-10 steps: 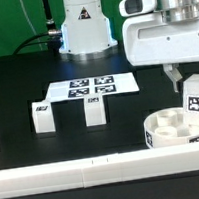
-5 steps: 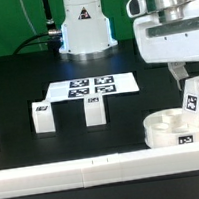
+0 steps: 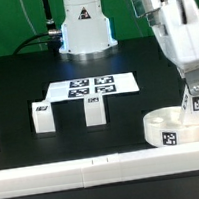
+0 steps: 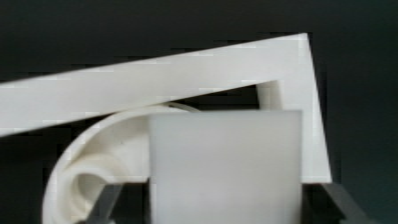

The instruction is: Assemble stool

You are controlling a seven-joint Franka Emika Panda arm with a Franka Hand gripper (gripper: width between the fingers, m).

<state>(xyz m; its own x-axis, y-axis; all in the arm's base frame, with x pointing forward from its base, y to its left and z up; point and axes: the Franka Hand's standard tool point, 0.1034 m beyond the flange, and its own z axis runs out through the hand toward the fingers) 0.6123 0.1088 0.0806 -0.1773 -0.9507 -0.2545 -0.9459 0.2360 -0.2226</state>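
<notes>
black table (image 3: 15, 88), marker board (image 3: 90, 87), rail (image 3: 96, 170), seat (image 3: 154, 129), leg (image 3: 198, 100)

The arm's base (image 3: 84, 31) is a glossy white rounded column that flares into a wider skirt, with small dark marks near its top. Thin black cables (image 3: 41, 24) trail beside it. The near arm segment (image 3: 178, 32) is a bulky white shell with soft grey shading. The fingers (image 4: 118, 205) are grey metal with black pads, flat-faced and straight-edged.
</notes>
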